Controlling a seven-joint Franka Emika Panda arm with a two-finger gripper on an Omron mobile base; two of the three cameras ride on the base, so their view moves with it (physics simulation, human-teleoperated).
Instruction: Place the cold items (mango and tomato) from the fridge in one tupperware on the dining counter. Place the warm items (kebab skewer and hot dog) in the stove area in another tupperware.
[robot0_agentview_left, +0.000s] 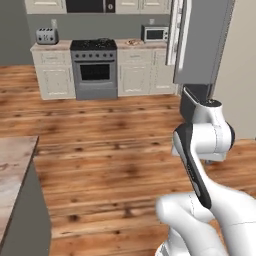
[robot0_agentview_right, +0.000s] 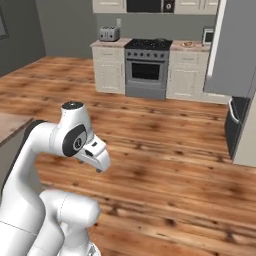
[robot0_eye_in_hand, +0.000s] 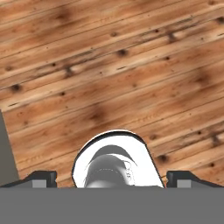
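My gripper (robot0_eye_in_hand: 111, 178) hangs open over bare wooden floor, its two dark fingertips (robot0_eye_in_hand: 41, 177) wide apart with nothing between them. The folded arm carries the hand (robot0_agentview_right: 94, 151) low in front of the base. The stove area (robot0_agentview_left: 94, 62) stands at the far wall, also seen in the right base view (robot0_agentview_right: 147, 62). On the marbled top right of the range lies a small tan-orange thing (robot0_agentview_left: 132, 43), too small to name. The dark-grey fridge (robot0_agentview_left: 202, 40) rises at the right. A corner of the dining counter (robot0_agentview_left: 12, 167) shows at lower left. Mango, tomato, kebab skewer and tupperware are out of view.
A toaster (robot0_agentview_left: 47, 36) sits left of the range and a microwave (robot0_agentview_left: 154, 33) sits right of it. Wide wooden floor (robot0_agentview_left: 110, 145) lies between the base and the cabinets. The fridge's dark lower part (robot0_agentview_right: 235, 125) juts out at the right.
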